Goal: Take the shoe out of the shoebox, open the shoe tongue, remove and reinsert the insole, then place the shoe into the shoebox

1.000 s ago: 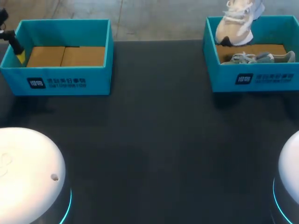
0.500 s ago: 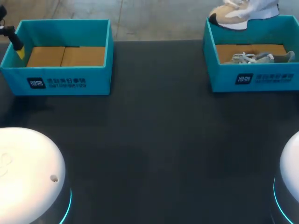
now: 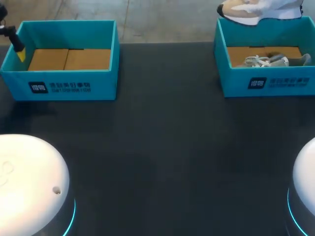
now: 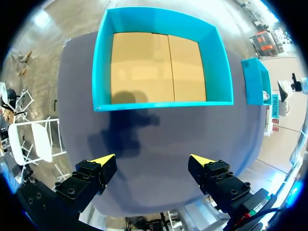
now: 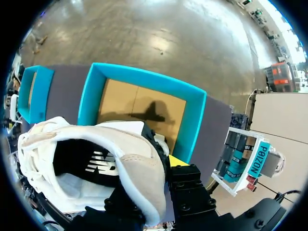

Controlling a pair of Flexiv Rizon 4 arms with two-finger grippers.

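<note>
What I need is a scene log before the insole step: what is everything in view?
left shoebox: 1, teal, table's far left, brown floor bare.
right shoebox: 1, teal, table's far right.
boxed shoe: 1, grey-white, lying in right shoebox.
held shoe: 1, white-beige, above right shoebox.
table: 1, dark, under both boxes.
arm bases: 2, white, table's near corners.
left gripper: 1, yellow-tipped, open, beside left shoebox.
right gripper: 1, yellow-tipped, shut on held shoe.

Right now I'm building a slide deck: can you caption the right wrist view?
Right pincer grips a white shoe, with the open teal shoebox ahead of it.
</note>
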